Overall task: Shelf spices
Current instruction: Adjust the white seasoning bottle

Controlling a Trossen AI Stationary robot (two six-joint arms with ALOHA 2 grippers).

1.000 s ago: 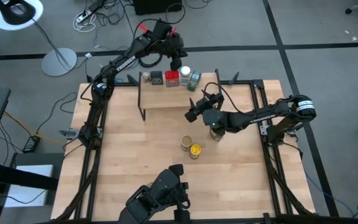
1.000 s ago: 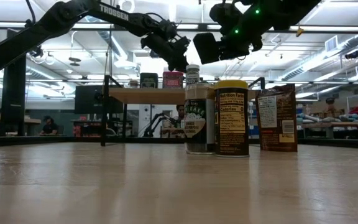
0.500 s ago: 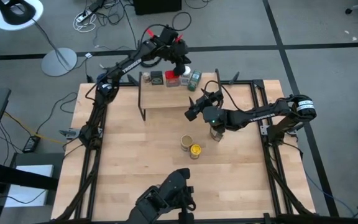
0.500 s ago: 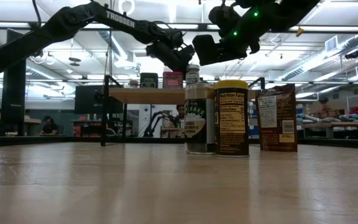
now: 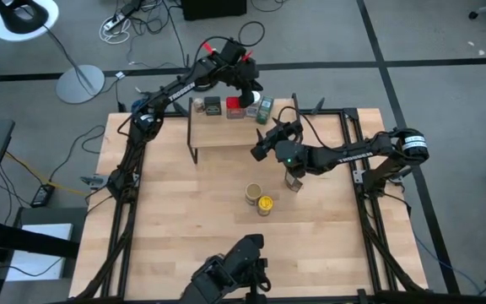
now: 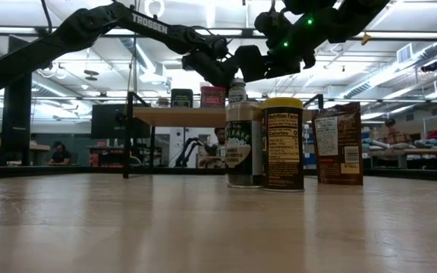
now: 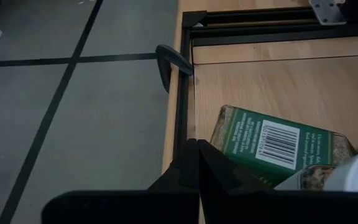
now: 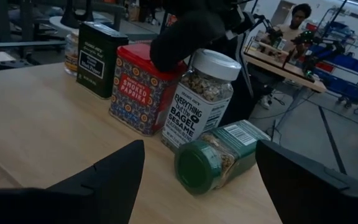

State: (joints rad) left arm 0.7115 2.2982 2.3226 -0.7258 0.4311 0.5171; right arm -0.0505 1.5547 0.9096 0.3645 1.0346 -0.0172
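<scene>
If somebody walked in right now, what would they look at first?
Probably the row of spices on the little shelf at the back of the table: a dark tin, a red tin, a white-lidded jar, and a green jar tipped on its side. The left gripper is shut above them, and the right gripper faces them, open.

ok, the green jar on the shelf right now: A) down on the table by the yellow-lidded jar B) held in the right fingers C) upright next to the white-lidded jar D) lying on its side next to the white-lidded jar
D. The right wrist view shows the green jar tipped over on the shelf, lid facing the camera, right beside the upright white-lidded jar; the open right fingers hold nothing.
</scene>
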